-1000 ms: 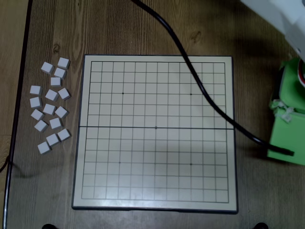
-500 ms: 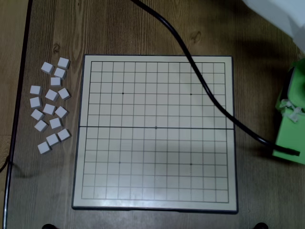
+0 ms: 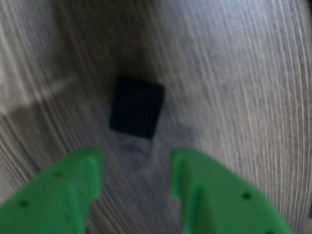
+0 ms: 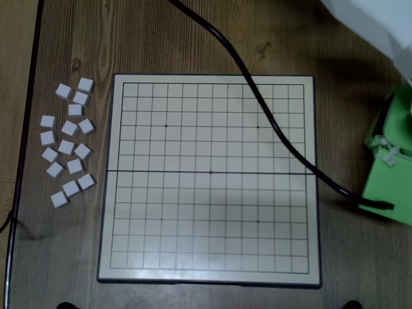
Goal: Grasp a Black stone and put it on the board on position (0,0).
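Spread pincer point(image 3: 136, 168) above Black stone point(image 3: 136, 107) (blurred)

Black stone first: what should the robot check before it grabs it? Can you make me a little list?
1. Gripper open: ok, the two green fingers stand apart in the wrist view.
2. Black stone lined up: ok, it lies on the table just ahead of the gap between the fingers.
3. Stone already touched: not ok, the fingers are not around it yet.
4. Stone alone: ok, no other stone is close to it.
5. Board free: ok, no stones on it, only a black cable crossing its upper right.
6. Centre dot clear: ok, uncovered.
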